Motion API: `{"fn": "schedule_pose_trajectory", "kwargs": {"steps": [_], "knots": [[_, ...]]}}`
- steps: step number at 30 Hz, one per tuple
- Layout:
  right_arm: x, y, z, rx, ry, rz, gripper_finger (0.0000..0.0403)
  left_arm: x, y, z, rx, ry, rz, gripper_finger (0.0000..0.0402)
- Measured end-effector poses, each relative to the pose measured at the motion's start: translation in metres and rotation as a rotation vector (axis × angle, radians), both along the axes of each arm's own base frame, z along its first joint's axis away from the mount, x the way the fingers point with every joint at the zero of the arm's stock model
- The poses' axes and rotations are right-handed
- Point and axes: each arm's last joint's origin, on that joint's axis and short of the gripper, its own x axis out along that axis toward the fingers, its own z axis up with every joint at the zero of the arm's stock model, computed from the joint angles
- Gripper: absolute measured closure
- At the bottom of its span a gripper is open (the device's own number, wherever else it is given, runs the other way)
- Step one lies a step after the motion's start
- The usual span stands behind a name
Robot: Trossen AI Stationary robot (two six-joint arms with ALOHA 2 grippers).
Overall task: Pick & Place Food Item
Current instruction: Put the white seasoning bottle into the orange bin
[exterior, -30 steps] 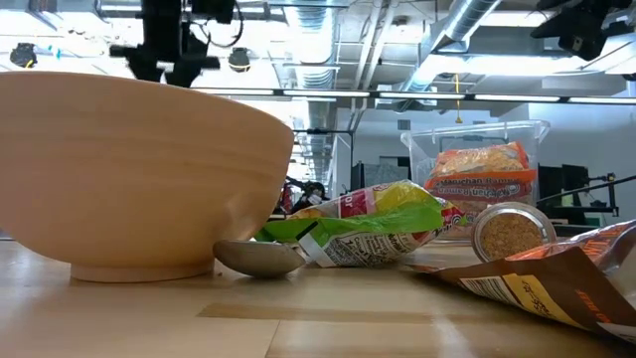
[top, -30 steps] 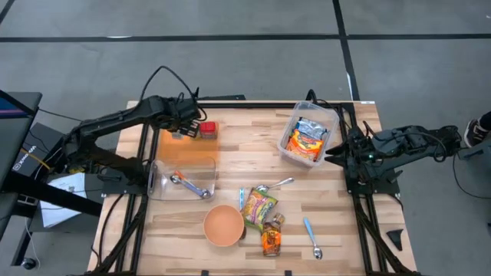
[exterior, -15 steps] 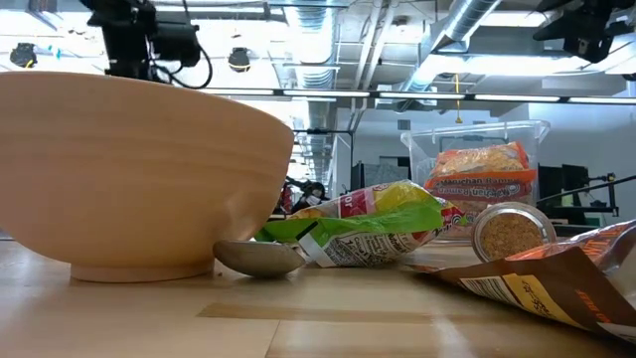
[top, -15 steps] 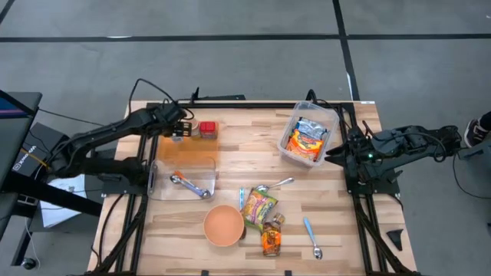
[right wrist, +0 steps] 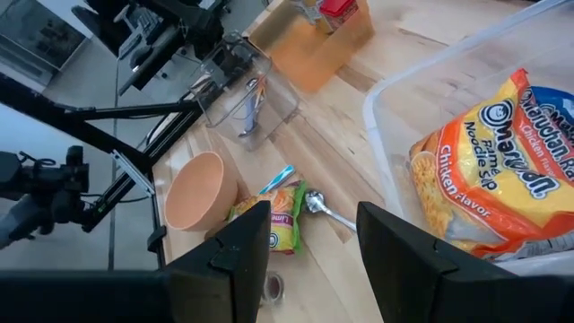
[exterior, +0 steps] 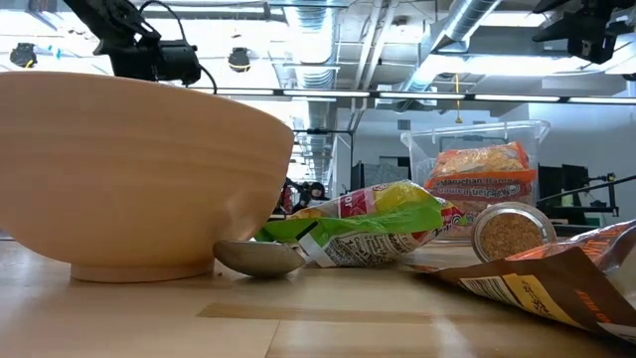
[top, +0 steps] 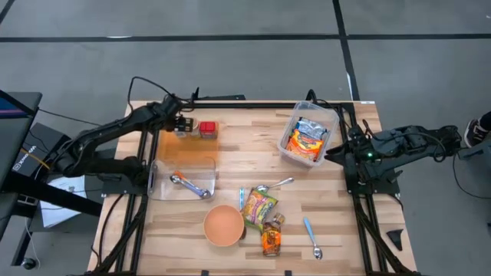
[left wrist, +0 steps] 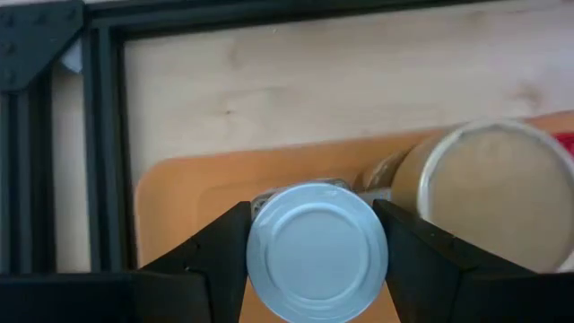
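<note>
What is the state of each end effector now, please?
Left end effector: closed on a silver-lidded can.
Right end effector: open, holding nothing, beside the clear bin of noodle packs.

A tan wooden bowl (top: 224, 225), green-and-yellow packet (top: 258, 205) and orange noodle pack (top: 305, 141) on pale wood table (top: 253, 157).

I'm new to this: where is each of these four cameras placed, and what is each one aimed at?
High view: above, looking straight down on the wooden table; both dark arms show.
Low view: at tabletop height, facing the round wooden bowl; one arm shows overhead.
Left wrist view: on the left arm, looking down on a silver-lidded can between the left gripper fingers.
Right wrist view: on the right arm, past the right gripper, facing the clear plastic bin of noodle packets.
Shared: high and low views both show the bowl.
</note>
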Motion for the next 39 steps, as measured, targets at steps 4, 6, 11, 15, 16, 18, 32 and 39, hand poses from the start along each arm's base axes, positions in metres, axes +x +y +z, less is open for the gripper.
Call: {"fn": "schedule_pose_trajectory", "kwargs": {"steps": [4, 6, 11, 15, 16, 18, 32, 39], "knots": [[0.002, 0.001, -0.001, 0.005, 0.008, -0.005, 0.024, 0.001, 0.007, -0.005, -0.017, 0.002, -0.014, 0.0204], [0.004, 0.001, -0.001, 0.005, 0.017, -0.008, 0.024, 0.003, 0.009, -0.006, -0.013, 0.003, -0.027, 0.0204], [0.01, 0.002, -0.003, 0.004, 0.041, -0.019, 0.024, 0.006, 0.012, -0.008, -0.007, -0.001, -0.049, 0.0204], [0.014, 0.004, -0.004, 0.0, 0.059, -0.02, 0.024, 0.006, 0.012, -0.008, -0.015, -0.012, -0.041, 0.0166], [0.015, 0.004, -0.005, -0.002, 0.063, -0.02, 0.024, 0.006, 0.012, -0.009, -0.019, -0.011, -0.041, 0.0155], [0.015, 0.004, -0.005, -0.002, 0.064, -0.02, 0.024, 0.006, 0.012, -0.009, -0.024, -0.017, -0.044, 0.0144], [0.014, 0.004, -0.004, -0.001, 0.061, -0.02, 0.024, 0.001, 0.004, 0.008, 0.021, -0.108, -0.065, 0.0191], [0.014, 0.003, -0.004, -0.009, 0.06, -0.031, 0.024, 0.001, -0.001, 0.014, 0.022, -0.172, -0.075, 0.0159]]}}
